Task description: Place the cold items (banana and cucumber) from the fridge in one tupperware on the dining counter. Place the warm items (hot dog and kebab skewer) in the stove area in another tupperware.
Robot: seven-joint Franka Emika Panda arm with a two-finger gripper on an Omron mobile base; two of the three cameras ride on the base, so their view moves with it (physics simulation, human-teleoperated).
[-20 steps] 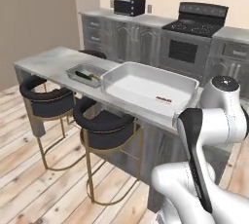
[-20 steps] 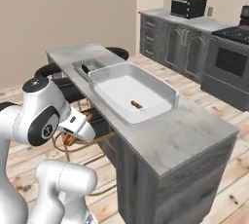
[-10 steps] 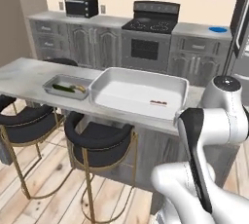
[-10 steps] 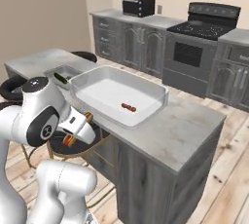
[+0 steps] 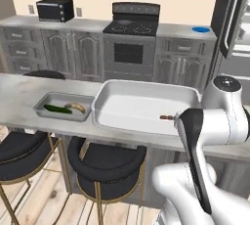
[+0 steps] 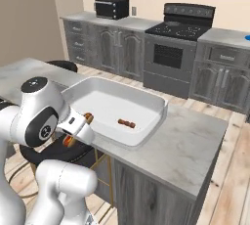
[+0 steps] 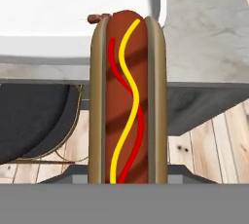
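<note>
The hot dog (image 7: 128, 96) is being held lengthwise in the gripper (image 6: 78, 130), whose jaws are being kept clamped on its bun so that it can be carried without rolling. It is being presented just short of the large white tupperware (image 6: 146, 116), above rim level and beside the near edge of the dining counter (image 6: 195, 146), apparently in readiness for being lifted over the wall. The kebab skewer (image 6: 126, 123) is already lying inside that tupperware, so the warm items are being grouped there. Left of that tupperware, the cucumber (image 5: 57, 108) and banana (image 5: 74, 105) are being kept in the smaller tupperware (image 5: 47, 113), separating cold from warm.
</note>
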